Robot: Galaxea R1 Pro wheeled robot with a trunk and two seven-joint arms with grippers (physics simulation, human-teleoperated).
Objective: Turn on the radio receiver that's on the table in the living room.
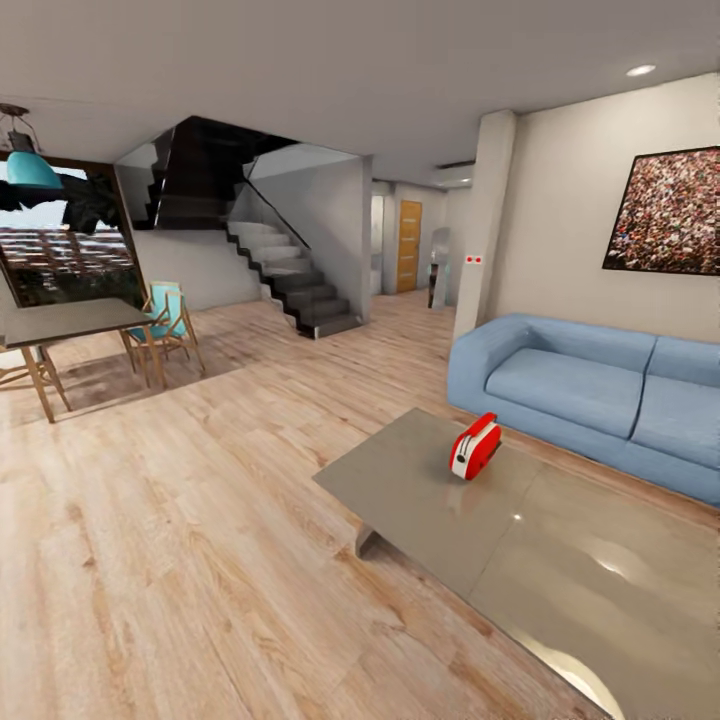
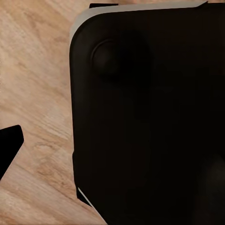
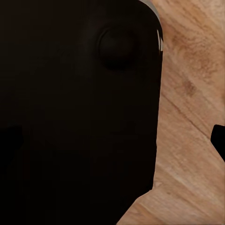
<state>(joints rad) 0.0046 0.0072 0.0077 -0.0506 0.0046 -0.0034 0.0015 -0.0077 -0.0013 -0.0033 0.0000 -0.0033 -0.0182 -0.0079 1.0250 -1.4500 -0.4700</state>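
Radio [image 1: 474, 446], small and red w/ white trim, stands upright on the table [image 1: 560, 560], near its far end, at about 4 o'clock from the middle of the head view. It sits alone; nothing touches it. Its dial can't be made out from this angle, so on/off can't be told.

Table is low, glossy grey-taupe, running from centre toward 4 o'clock. Just beyond it, at 3 o'clock, is a blue sofa [image 1: 590, 390] against a beige wall w/ a framed crowd picture [image 1: 668, 212] above. Light wood floor [image 1: 180, 540] covers the rest of the room.

At 9 o'clock: a dark dining table [image 1: 65, 322] w/ wooden chairs [image 1: 160, 330], a teal lamp [image 1: 30, 168] above, big window behind. At 12 o'clock: a dark staircase [image 1: 290, 280] and, past it, a hallway w/ a wooden door [image 1: 409, 245].

Left wrist view: a large black rounded body, prob. part of the robot, over wood floor, plus a dark fingertip [image 2: 10, 146] at the frame edge. Right wrist view: much the same, w/ a dark fingertip [image 3: 219, 139] at its edge. Whether either pincer is released or clenched can't be told.

Progress, as a judgement: early. Robot is in the living room w/ radio in sight but well apart from it; no arm reaches toward the table. Left to do: drive closer, bring a hand to the radio, press or turn its switch.
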